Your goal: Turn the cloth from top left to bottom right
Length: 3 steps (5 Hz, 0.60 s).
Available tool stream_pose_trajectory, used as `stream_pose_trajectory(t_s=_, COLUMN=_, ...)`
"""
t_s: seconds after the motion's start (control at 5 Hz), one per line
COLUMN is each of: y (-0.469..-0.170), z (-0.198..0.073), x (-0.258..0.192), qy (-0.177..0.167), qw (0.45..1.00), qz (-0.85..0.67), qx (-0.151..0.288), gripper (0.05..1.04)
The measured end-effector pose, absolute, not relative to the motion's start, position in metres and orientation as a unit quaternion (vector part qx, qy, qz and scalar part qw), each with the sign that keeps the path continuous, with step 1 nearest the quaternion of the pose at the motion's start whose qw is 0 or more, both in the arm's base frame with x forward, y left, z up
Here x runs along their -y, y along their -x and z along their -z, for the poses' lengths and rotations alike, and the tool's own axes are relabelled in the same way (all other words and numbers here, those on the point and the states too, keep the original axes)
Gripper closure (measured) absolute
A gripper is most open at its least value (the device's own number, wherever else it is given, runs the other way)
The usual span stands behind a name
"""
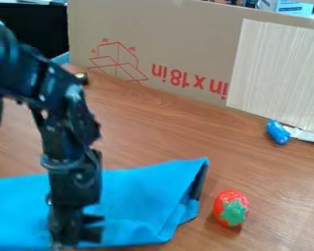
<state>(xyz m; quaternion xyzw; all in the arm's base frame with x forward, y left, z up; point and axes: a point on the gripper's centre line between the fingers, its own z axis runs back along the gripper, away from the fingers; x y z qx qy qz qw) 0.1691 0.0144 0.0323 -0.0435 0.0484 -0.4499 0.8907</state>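
Cloth: closest to my camera I have the bright blue fabric cloth, spread over the tabletop and running out of view at the left; its right end looks folded over, with a dark gap along that edge and one corner pointing away from me.
Gripper: I see the black two-finger gripper hanging down over the near part of the cloth; whether it is spread, pressed together or pinching fabric, I cannot tell.
Arm: the black jointed robot arm comes in from the upper left, passing in front of the cloth.
Strawberry: a red toy strawberry with a green leafy cap sits just right of the cloth, not touching it.
Small blue thing: I have a rounded, shiny blue object well beyond the cloth, to its right.
Cardboard: a tall brown board with red print stands behind the cloth.
Panel: a pale wood-grain sheet covers the cardboard's right part, beyond the cloth.
Table: reddish-brown wood lies under the cloth.
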Motion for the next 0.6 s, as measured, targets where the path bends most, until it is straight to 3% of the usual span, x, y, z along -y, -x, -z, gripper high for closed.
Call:
stream_pose_trajectory(t_s=0.2, y=-0.17, z=-0.033, x=-0.012, qy=0.035, qw=0.896, qz=0.439, qx=-0.05, gripper=0.597)
stream_pose_trajectory(t_s=0.4, y=-0.172, z=-0.05, x=-0.012, qy=0.058, qw=0.894, qz=0.443, qx=-0.041, gripper=0.301)
stream_pose_trajectory(t_s=0.6, y=-0.178, z=-0.081, x=-0.014, qy=0.091, qw=0.894, qz=0.438, qx=-0.011, gripper=0.089)
